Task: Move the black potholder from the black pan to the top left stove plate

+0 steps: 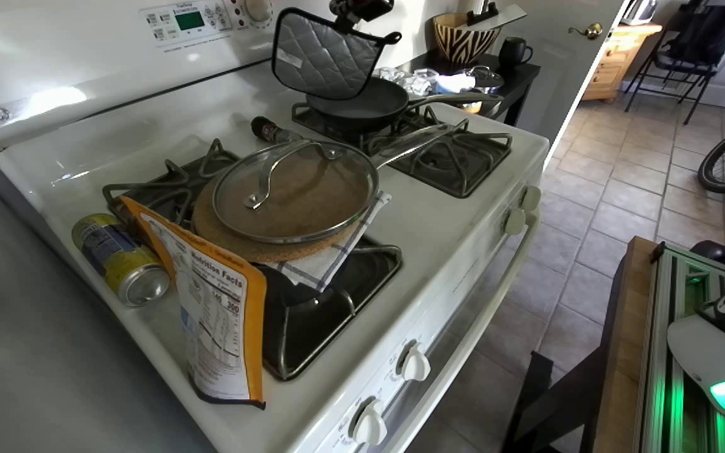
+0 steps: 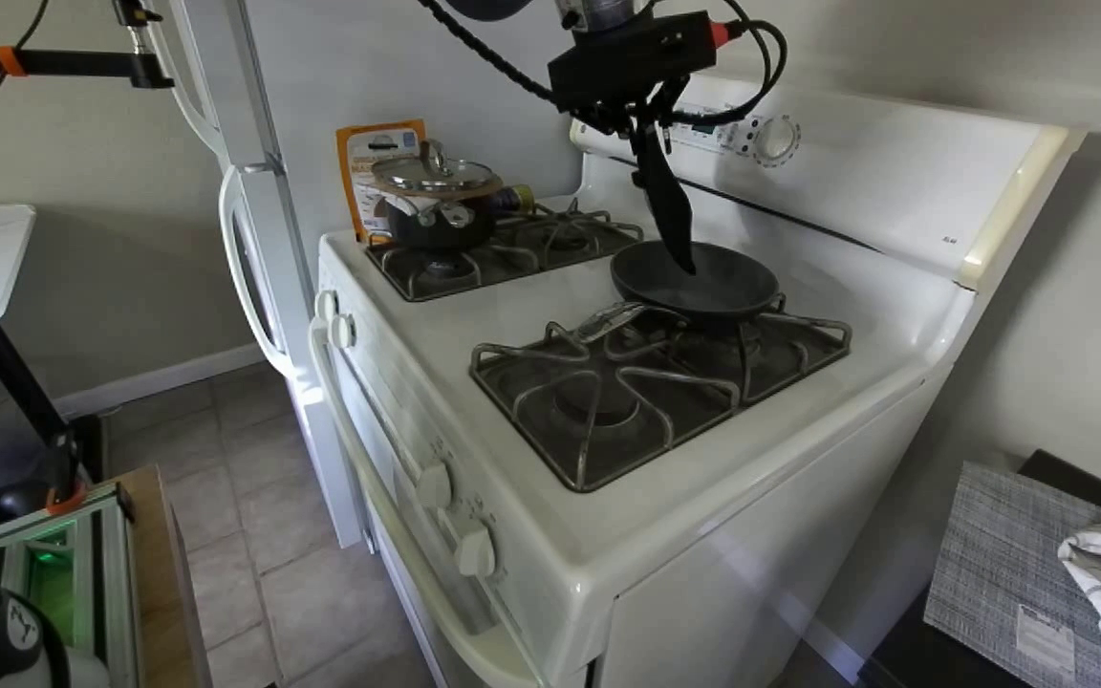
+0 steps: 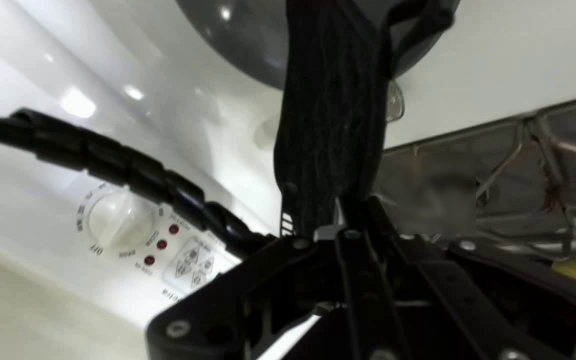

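Observation:
The black potholder [image 1: 328, 56] has a grey quilted face. It hangs from my gripper [image 1: 350, 24] above the black pan [image 1: 362, 108] on the back right burner. In an exterior view it shows edge-on [image 2: 667, 205], its lower tip in front of the pan [image 2: 703, 279]; whether it touches the pan I cannot tell. In the wrist view the jaws [image 3: 353, 215] are closed on the potholder's edge [image 3: 328, 115], with the pan [image 3: 248, 35] beyond. The top left stove plate [image 2: 572, 232] is a bare back grate; it also shows partly in an exterior view [image 1: 177, 179].
A pot with a glass lid [image 1: 299, 189] and cork trivet stands on the front left burner. An orange pouch [image 1: 221, 314], a yellow can [image 1: 120, 259] and a small dark bottle [image 1: 269, 130] are near the left grates. The control panel [image 2: 751, 134] rises behind.

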